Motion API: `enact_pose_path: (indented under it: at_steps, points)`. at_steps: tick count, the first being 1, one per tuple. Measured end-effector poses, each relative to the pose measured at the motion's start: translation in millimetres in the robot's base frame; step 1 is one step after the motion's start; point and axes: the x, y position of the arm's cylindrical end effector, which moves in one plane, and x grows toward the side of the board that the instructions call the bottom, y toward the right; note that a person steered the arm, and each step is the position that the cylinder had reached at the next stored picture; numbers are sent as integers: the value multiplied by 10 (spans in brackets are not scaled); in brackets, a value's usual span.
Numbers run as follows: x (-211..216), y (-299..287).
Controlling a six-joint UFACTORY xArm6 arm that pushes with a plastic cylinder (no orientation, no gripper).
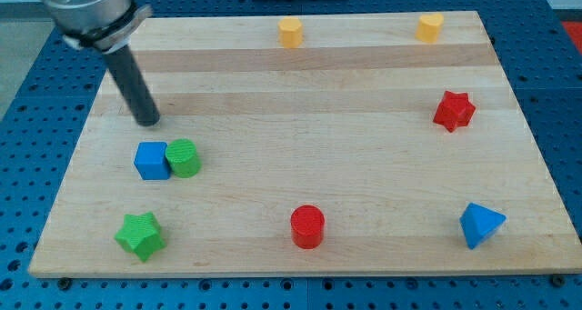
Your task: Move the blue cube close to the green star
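Note:
The blue cube (151, 160) lies at the view's left on the wooden board (300, 92), touching a green cylinder (184, 157) on its right side. The green star (140, 235) sits near the board's bottom left corner, a short way below the cube. My tip (147, 122) rests on the board just above the blue cube, a small gap apart from it. The dark rod slants up to the view's top left.
A red cylinder (307, 226) stands at bottom centre. A blue triangular block (479, 225) is at bottom right. A red star (454, 110) is at the right. Two yellow blocks, one (290, 32) at centre and one (430, 25) at right, sit along the top edge.

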Motion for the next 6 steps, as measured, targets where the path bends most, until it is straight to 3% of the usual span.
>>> enact_pose_path:
  at_steps: [1,2,6]
  points:
    - [-35,82]
    - [335,381]
    - [548,183]
